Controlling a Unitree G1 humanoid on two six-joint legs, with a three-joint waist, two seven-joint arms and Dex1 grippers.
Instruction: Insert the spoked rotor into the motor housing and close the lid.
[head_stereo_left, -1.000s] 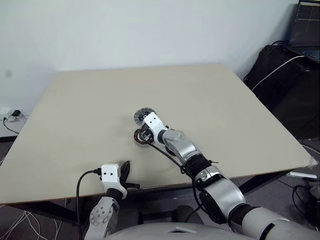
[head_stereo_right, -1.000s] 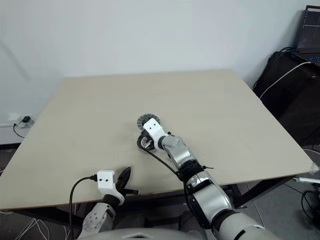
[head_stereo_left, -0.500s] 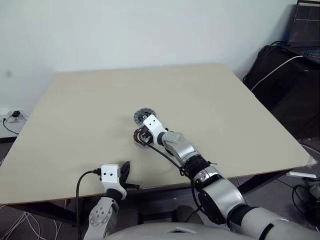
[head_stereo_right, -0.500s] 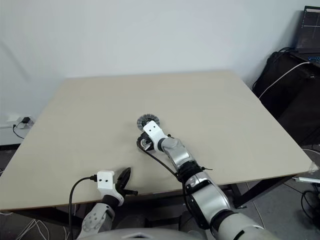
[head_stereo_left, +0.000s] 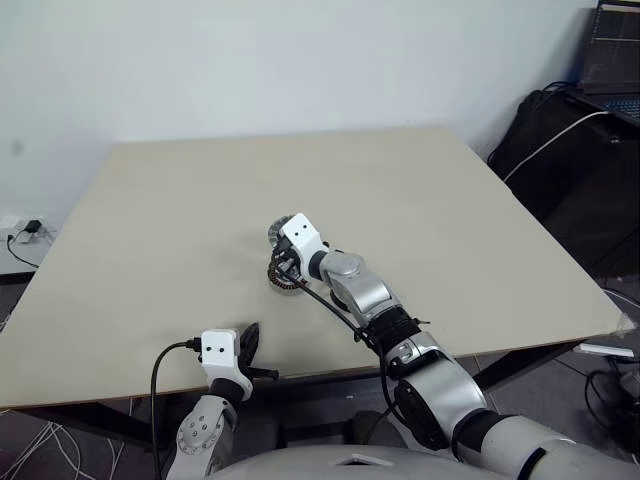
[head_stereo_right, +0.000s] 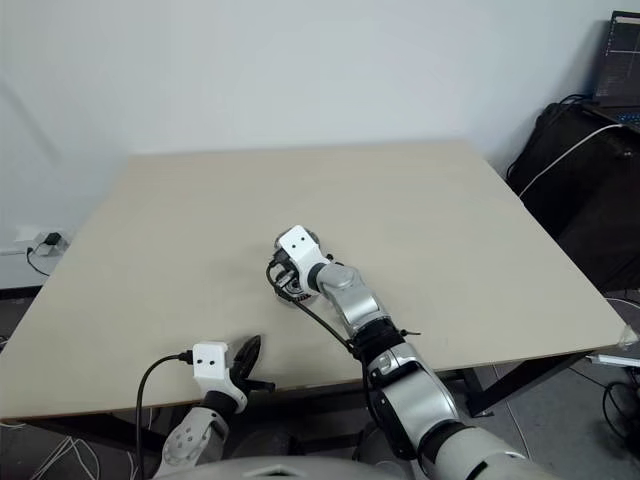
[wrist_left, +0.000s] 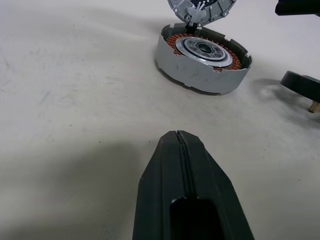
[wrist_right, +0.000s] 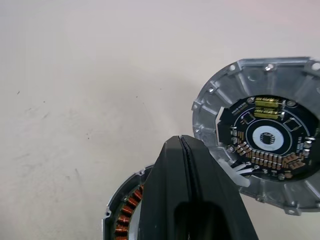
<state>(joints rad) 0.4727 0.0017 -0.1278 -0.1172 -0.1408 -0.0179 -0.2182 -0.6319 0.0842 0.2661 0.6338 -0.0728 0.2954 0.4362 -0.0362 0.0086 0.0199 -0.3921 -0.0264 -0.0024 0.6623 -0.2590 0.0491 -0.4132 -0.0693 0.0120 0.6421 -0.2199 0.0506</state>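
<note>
The motor housing (wrist_left: 202, 57), a shallow grey cup with copper coils around a pale centre, lies mid-table (head_stereo_left: 279, 281). Just beyond it lies the lid (wrist_right: 265, 135), ribbed face up with a dark circuit centre. Beside the housing rests a dark round piece with a small brass pin (wrist_left: 300, 84), apparently the spoked rotor; its spokes are hidden. My right gripper (wrist_right: 181, 139) is shut on nothing and hovers over the housing's far rim, next to the lid (head_stereo_left: 272, 232). My left gripper (wrist_left: 177, 134) is shut and empty, low at the table's near edge (head_stereo_left: 251, 336), pointing at the housing.
The beige table (head_stereo_left: 420, 190) stretches wide around the parts. A black bag with a white cable (head_stereo_left: 560, 140) and a laptop (head_stereo_left: 612, 60) stand off its right side. A wall socket and cables (head_stereo_left: 25, 232) sit at the left.
My right gripper has lifted slightly and shifted toward the lid. The left gripper and the parts on the table have not moved.
</note>
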